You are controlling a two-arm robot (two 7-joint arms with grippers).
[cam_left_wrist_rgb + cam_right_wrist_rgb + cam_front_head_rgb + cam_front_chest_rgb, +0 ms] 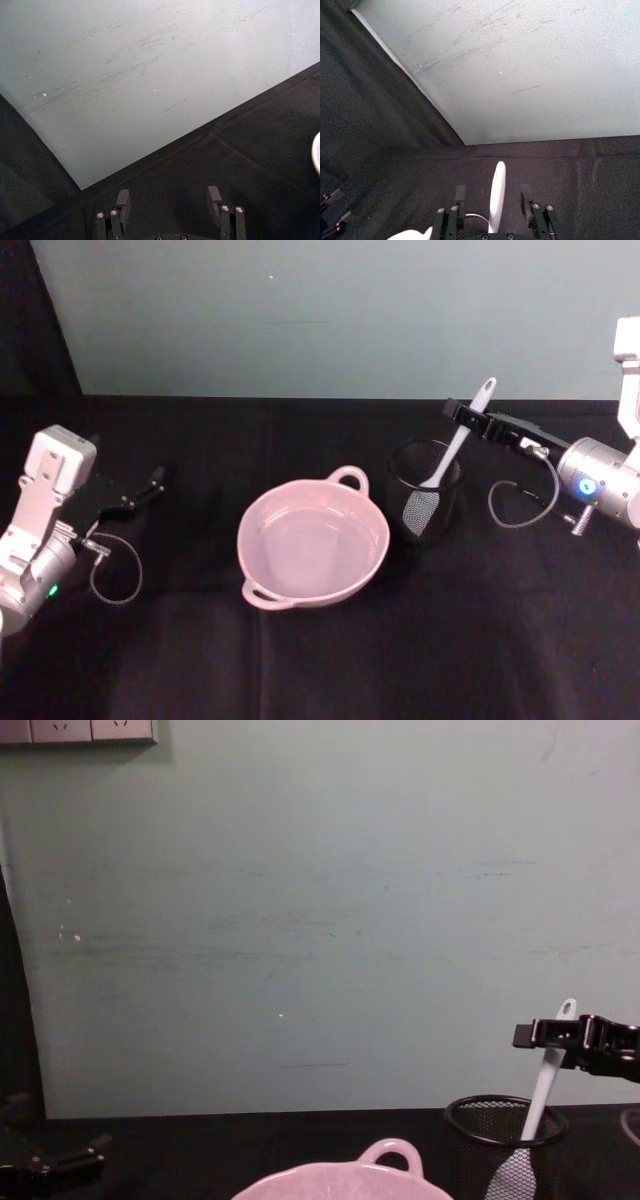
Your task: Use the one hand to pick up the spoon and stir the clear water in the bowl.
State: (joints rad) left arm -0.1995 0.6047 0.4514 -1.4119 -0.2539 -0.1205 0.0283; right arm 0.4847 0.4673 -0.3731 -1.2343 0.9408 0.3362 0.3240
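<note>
Fingers of right arm (525, 198) spread, straddling upper handle of spoon (456, 448), gap either side, nothing grasped. Spoon leans in black mesh cup (447, 502) on bench (500, 640), just at 3 o'clock of bowl (300, 598) with water (312, 545). Fingers of left arm (122, 201) spread, idle, 9 o'clock of bowl, well apart. Likely risk: off-centre clench pushes slim handle, slips; slanted lift snags blade, topples cup.

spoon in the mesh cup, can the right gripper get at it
Probably yes: the right gripper is open with a finger on each side of the spoon above the mesh cup, nothing between.
</note>
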